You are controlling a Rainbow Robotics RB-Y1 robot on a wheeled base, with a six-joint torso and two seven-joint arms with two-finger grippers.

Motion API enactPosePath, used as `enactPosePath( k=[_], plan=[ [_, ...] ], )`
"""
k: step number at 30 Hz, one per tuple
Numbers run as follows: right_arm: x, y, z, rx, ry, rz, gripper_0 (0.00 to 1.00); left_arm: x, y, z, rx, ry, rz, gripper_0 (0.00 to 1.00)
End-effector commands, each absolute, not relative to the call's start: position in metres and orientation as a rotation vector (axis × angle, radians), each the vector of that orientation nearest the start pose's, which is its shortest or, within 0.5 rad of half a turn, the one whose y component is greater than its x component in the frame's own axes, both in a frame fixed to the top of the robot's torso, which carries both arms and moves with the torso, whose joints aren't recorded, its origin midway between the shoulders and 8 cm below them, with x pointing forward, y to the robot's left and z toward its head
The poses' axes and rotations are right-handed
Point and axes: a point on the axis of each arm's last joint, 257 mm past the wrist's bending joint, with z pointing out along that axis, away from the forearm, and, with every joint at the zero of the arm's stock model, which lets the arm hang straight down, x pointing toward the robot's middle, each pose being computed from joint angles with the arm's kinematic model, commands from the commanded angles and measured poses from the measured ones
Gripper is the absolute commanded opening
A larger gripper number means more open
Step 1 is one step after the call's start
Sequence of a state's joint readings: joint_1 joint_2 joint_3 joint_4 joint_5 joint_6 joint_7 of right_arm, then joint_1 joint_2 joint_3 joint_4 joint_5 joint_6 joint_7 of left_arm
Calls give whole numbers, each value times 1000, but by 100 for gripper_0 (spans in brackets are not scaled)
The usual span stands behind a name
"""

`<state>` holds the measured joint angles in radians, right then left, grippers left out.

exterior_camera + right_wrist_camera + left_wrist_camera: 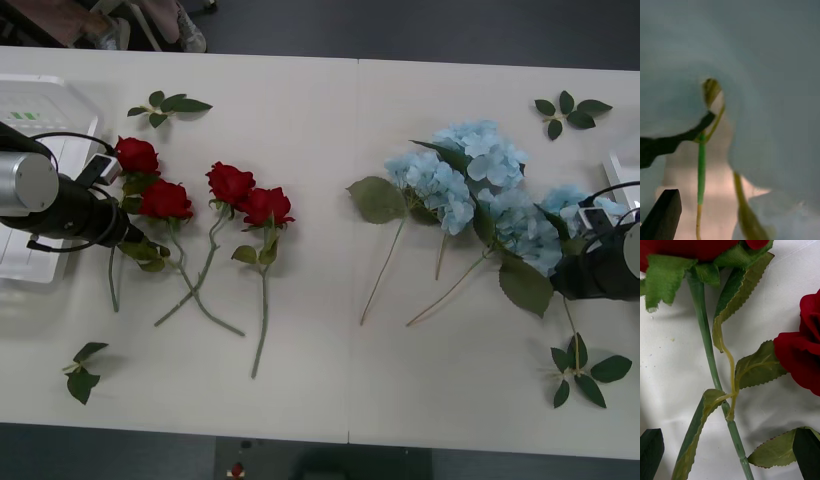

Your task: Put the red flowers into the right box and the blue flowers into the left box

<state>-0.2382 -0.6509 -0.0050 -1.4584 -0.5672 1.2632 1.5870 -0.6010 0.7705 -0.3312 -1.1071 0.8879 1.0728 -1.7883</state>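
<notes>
The red flowers (pixel 200 200) are laid on the left half of the white table (pixel 320 400), four blooms in a loose row with their thin stems crossing toward the near edge; the two leftmost blooms are found just beside the left box (pixel 40 120), the slotted white basket at the table's left end. The left gripper (pixel 145 245) is brought low over the stem of the leftmost rose; in the left wrist view that green stem (pixel 709 352) is seen running between the two dark fingertips (pixel 651 450), which stand well apart at the corners with nothing clamped; a second bloom (pixel 805 356) is seen just beside it.

The blue flowers (pixel 470 185) are heaped on the right half of the table, their pale heads overlapping and their stems fanned toward the near edge; a thin pale rim of the right box (pixel 622 165) is seen at the far right edge. The right gripper (pixel 575 275) is pressed in among the rightmost blue heads; its fingers are well parted, though whether they are closing cannot be told; in the right wrist view a green stalk (pixel 702 168) is seen against blurred blue petals.

Loose leaf sprigs (pixel 165 105) are scattered near the table's corners.
</notes>
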Motion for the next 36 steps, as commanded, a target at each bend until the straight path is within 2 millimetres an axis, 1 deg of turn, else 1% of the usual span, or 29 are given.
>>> enactPosePath(
  k=[1,3,4,5,6,7,8,9,10,11,12,13,14,15,18,21,25,27,28,30,31,32,34,35,36],
  plan=[
    [470,-403,-342,17,2666,-70,69,569,364,-287,419,2546,36,100],
    [470,-400,-343,19,2667,-65,39,568,364,-287,421,2548,38,100],
    [470,-401,-343,23,2667,-65,21,569,364,-288,422,2547,38,100],
    [470,-401,-343,27,2666,-64,9,569,364,-288,421,2547,40,100],
    [470,-400,-343,27,2667,-62,3,569,364,-288,421,2547,42,98],
    [470,-400,-343,28,2667,-61,0,568,365,-288,421,2549,42,87],
    [470,-400,-343,30,2667,-61,0,568,364,-288,425,2549,45,76],
    [470,-399,-343,30,2667,-59,0,568,364,-289,428,2551,46,64],
    [470,-400,-343,30,2667,-59,0,567,364,-291,429,2553,46,56],
    [470,-400,-343,29,2665,-59,0,568,363,-290,430,2550,47,41],
    [470,-399,-343,30,2665,-57,0,568,362,-290,434,2548,48,30],
    [471,-399,-343,30,2662,-55,0,568,363,-291,432,2547,49,23],
    [473,-399,-342,30,2655,-52,0,568,362,-291,431,2548,49,12],
    [476,-398,-339,28,2643,-49,0,569,362,-291,430,2546,49,6],
    [482,-400,-331,28,2618,-47,0,568,362,-293,427,2549,48,4],
    [491,-407,-311,30,2581,-50,0,569,362,-292,421,2548,47,1],
    [498,-415,-286,40,2534,-51,0,569,362,-292,416,2549,47,0],
    [501,-421,-266,51,2505,-54,0,568,362,-292,415,2550,46,0],
    [500,-422,-262,55,2500,-52,0,568,363,-292,416,2549,51,0],
    [499,-425,-238,69,2475,-44,0,568,363,-293,417,2551,53,0],
    [498,-428,-227,73,2463,-45,0,568,364,-292,415,2550,52,0],
    [497,-430,-222,81,2459,-43,0,569,363,-292,416,2548,52,0],
    [493,-433,-201,83,2446,-47,0,568,364,-292,416,2550,56,0],
    [491,-434,-196,86,2446,-47,0,569,365,-291,417,2547,58,0],
    [491,-434,-186,86,2442,-43,0,571,368,-287,409,2539,56,0]
  ],
)
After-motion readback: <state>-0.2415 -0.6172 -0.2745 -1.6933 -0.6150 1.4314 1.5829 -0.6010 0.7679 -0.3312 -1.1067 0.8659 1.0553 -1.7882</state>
